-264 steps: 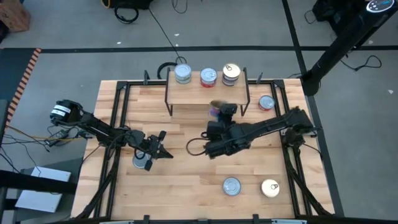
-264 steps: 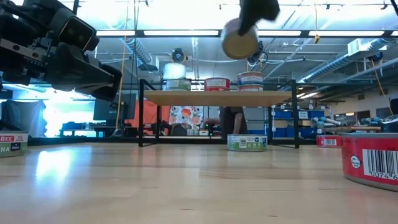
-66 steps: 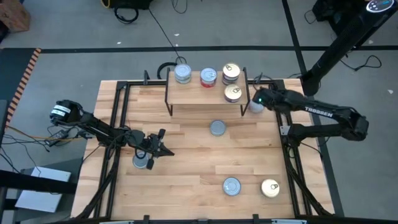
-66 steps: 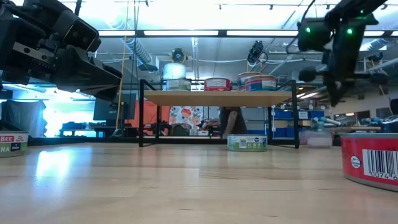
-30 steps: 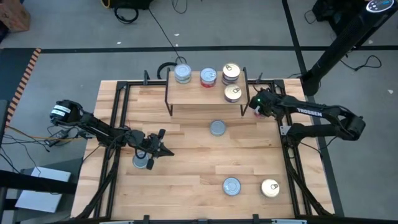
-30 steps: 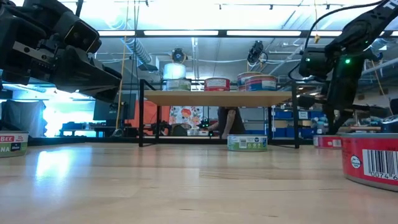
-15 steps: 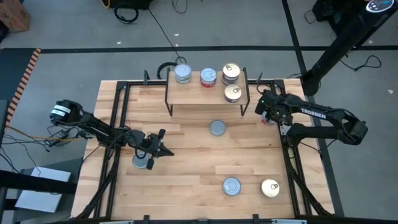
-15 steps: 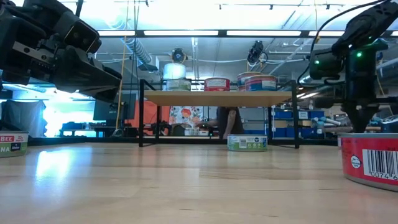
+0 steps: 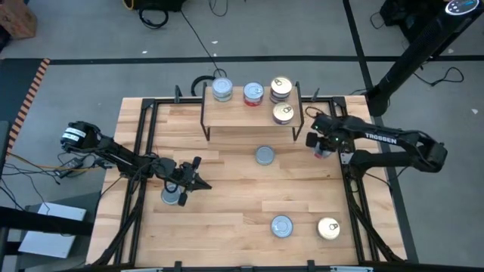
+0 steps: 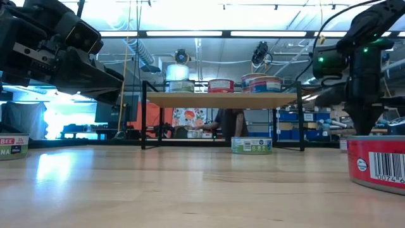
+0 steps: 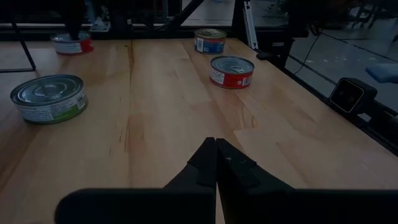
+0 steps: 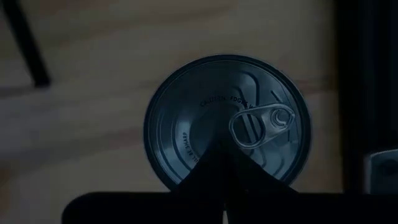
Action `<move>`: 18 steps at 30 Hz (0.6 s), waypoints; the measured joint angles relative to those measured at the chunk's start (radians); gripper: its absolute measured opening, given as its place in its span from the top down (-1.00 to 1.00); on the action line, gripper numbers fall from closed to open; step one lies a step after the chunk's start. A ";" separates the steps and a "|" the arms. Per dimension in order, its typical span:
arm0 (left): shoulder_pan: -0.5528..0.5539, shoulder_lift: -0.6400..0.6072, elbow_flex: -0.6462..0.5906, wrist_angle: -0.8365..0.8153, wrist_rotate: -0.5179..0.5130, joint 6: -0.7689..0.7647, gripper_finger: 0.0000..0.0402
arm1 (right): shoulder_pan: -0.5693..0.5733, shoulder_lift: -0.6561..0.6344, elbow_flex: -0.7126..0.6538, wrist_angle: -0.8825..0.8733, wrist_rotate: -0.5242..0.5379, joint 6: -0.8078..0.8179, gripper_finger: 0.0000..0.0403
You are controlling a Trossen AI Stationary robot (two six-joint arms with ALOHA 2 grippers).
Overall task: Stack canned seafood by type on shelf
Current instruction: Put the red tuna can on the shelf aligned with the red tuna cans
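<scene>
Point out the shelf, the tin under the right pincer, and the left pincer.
shelf (image 9: 234,115), high view, bare wooden top.
tin (image 12: 186,118), right wrist view, silver lid beside the pull tab.
left pincer (image 11: 216,163), left wrist view, seam between the shut fingertips.

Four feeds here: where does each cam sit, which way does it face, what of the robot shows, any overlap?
High: overhead, facing straight down; both dark arms, small light-wood shelf on black wire legs.
Low: table height, facing level across to the shelf; arm parts at both sides.
Left wrist: faces along the tabletop; shut left claw, green-labelled round tin.
Right wrist: faces down; shut right claw above a silver pull-tab tin.
Shared: high and low views both show the shelf.
</scene>
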State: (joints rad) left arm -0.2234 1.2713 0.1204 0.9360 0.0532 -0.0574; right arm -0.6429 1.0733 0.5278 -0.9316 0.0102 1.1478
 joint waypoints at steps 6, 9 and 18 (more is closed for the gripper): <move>0.000 0.000 0.000 0.000 0.000 0.000 0.97 | 0.198 0.000 0.000 0.015 0.000 0.066 0.99; 0.000 0.000 0.000 0.000 0.000 0.000 0.97 | 0.304 0.000 0.000 0.054 0.008 0.116 0.99; 0.000 0.000 0.000 0.000 0.000 0.000 0.97 | 0.654 0.095 -0.001 0.373 0.057 0.246 0.99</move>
State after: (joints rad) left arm -0.2234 1.2713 0.1204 0.9362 0.0528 -0.0571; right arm 0.0106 1.1684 0.5272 -0.5590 0.0671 1.3935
